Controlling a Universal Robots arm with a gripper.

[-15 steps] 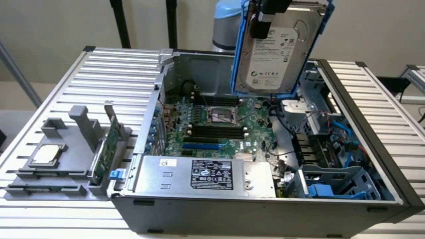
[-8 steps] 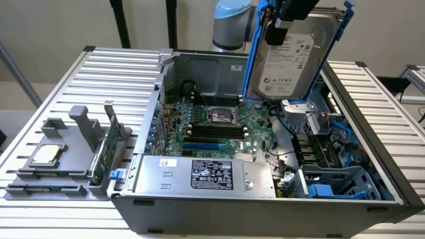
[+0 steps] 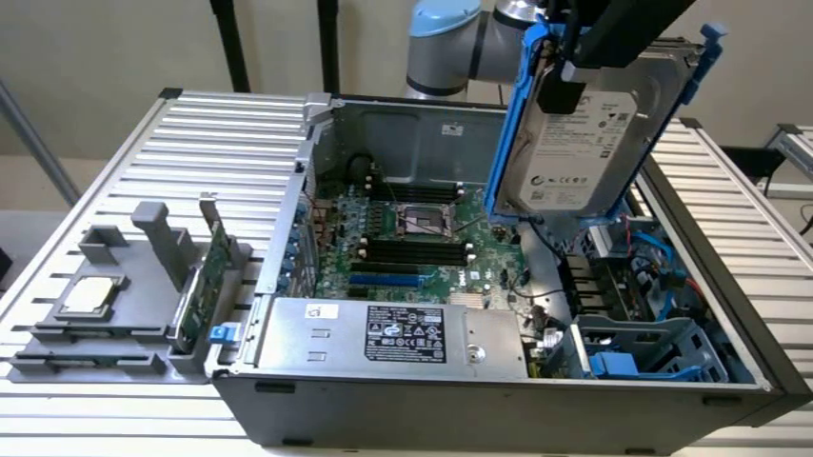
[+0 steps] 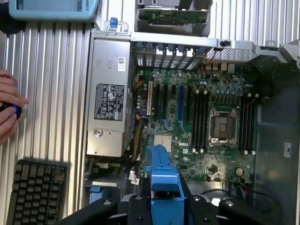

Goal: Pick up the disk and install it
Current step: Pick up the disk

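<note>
While the arm hangs over the open computer case (image 3: 508,405), its gripper (image 3: 578,81) is clamped on the disk (image 3: 578,143) by the blue carrier frame. The drive is up in the air, tilted, label facing out, above the drive-bay end of the case on the exterior view's right and clear of the motherboard (image 3: 420,238). The case lies on a ribbed aluminium table (image 3: 216,133), next to a grey fixture (image 3: 114,314) carrying a chip (image 3: 89,295) and a green card (image 3: 204,276). A plain beige wall (image 3: 102,48) stands behind. A person's hand (image 4: 9,110) rests on the table near a black keyboard (image 4: 35,194).
</note>
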